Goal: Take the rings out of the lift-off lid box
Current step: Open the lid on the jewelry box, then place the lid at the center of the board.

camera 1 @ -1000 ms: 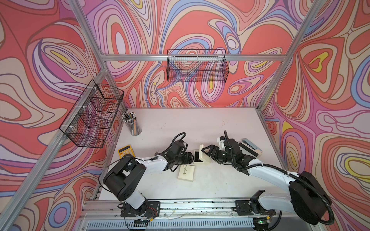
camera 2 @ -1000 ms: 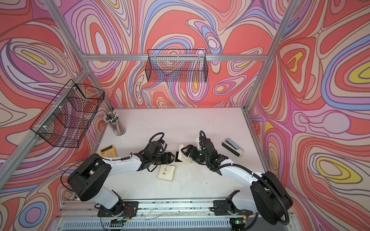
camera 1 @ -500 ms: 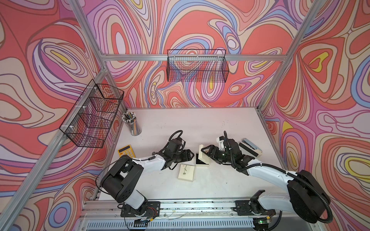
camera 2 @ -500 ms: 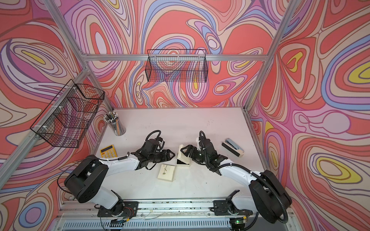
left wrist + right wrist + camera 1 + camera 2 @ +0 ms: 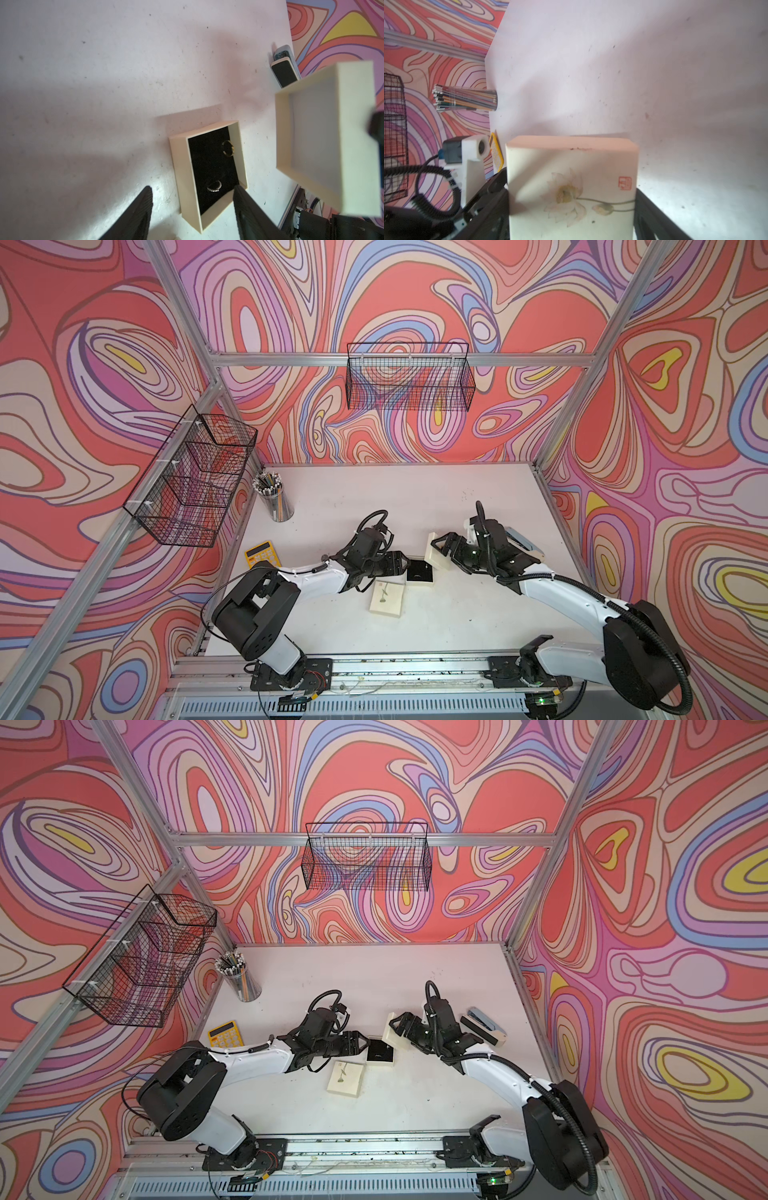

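The lift-off lid box's base [image 5: 179, 166] sits open on the table, cream outside and black inside; it also shows in both top views [image 5: 419, 571] [image 5: 380, 1052]. Two rings lie on the black lining: a beaded silvery ring [image 5: 214, 186] and a thin band [image 5: 228, 148]. My left gripper [image 5: 192, 199] is open just over the base's near corner, touching neither ring, and appears in a top view [image 5: 405, 566]. My right gripper [image 5: 572, 207] is shut on the cream lid [image 5: 571, 162], holding it tilted in the air right of the base [image 5: 434, 558] [image 5: 324, 141].
A second cream box with a flower print [image 5: 387, 598] lies in front of the base. A pencil cup [image 5: 276, 497] and a yellow calculator [image 5: 262, 554] stand at the left. A black-and-blue case [image 5: 523, 545] lies behind the right arm. Wire baskets [image 5: 409, 377] hang on the walls.
The right gripper has lifted the lid off the base and carried it a little right. The left gripper has stayed close to the open base, its jaws narrowing somewhat.
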`<control>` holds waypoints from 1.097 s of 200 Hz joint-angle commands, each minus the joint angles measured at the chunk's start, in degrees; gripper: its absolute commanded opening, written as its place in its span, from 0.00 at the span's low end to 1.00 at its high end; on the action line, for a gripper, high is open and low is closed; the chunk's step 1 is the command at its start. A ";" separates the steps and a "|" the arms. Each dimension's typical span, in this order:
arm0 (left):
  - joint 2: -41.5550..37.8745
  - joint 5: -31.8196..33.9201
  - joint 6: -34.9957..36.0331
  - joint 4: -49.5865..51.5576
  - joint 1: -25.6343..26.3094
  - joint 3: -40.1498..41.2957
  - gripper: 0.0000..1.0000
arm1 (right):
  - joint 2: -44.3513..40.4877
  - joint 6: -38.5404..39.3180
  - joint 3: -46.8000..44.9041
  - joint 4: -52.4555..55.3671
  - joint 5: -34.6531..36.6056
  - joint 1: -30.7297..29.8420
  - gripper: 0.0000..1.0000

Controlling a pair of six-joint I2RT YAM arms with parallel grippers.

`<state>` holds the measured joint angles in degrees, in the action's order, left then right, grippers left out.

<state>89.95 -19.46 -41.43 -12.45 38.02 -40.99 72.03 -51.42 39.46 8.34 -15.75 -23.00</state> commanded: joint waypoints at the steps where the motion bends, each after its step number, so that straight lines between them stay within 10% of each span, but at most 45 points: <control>1: 0.49 2.21 2.29 3.06 0.11 -1.54 0.65 | 0.92 6.99 5.35 13.71 5.90 3.92 0.77; 41: 0.79 3.23 3.45 4.04 0.30 -2.38 0.65 | 10.74 18.13 15.07 27.45 22.96 5.42 0.77; 113: 2.12 3.03 3.69 3.70 0.48 -2.86 0.65 | 21.95 21.12 19.99 23.91 21.28 6.22 0.98; 219: 0.62 4.59 5.14 6.68 0.48 -3.17 0.71 | 7.90 21.73 19.04 28.48 20.98 2.89 0.91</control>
<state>91.11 -16.19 -37.30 -8.27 38.28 -42.65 85.17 -29.41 59.72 35.29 5.50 -17.67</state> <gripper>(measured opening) 0.715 0.925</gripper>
